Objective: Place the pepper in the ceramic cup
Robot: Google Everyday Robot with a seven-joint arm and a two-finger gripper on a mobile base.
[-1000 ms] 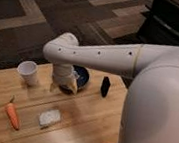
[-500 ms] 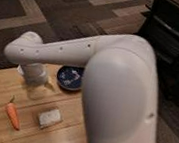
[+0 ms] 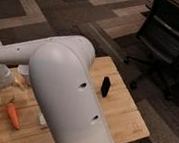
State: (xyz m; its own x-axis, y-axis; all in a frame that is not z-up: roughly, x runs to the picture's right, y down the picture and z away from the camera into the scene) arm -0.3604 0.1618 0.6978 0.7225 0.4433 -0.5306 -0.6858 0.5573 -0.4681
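The pepper (image 3: pixel 13 116) lies on the left part of the wooden worktop (image 3: pixel 126 117), with its green stem pointing away from me. My pincer (image 3: pixel 3 89) hangs just beyond the stem end, near it but apart from it, and it is partly open. A white sliver of the cup (image 3: pixel 23 70) shows behind the arm (image 3: pixel 65 87). A small black object (image 3: pixel 105 86) stands further right, and an office chair (image 3: pixel 174 33) sits off the worktop.
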